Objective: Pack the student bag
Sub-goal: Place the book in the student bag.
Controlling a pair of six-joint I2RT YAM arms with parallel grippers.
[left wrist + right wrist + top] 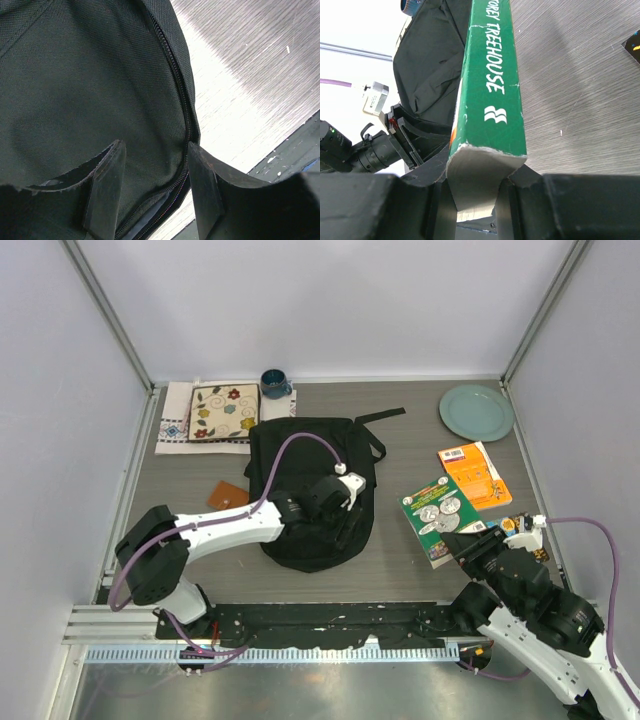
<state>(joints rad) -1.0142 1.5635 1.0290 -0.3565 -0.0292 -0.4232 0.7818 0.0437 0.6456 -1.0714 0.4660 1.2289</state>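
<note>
The student bag (300,475) is the big black backpack in the middle of the table (400,575). It lies flat. Its long way runs from near to far, and its straps are at the far end.

The left gripper (345,515) is right on top of the bag, at the bag's near right side. In the left wrist view its two fingers (107,185) stand about half open. The bag's zip (182,100) runs between them. They have not pinched anything. The zip looks closed along most of what shows. Down by the fingers there may be a small gap, but it is hard to be sure.

The right gripper (470,545) is to the right of the bag, near the front edge of the table. Its fingers are squeezed tight on the near end of a green book (438,508). In the right wrist view the green book (495,75) is held above the table with its spine toward the camera. The book points from the gripper toward the far left, and the bag (430,65) shows just past it.

So the bag lies to the left of the book, with a strip of bare table between them. The left arm is the nearer one to the bag. It probably has to open the bag before the book can go in.

Farther out are an orange book (478,475) beside the green one and a green plate (476,412) at the far right. A blue mug (275,383) and a flowered tile (222,412) sit at the far left.
</note>
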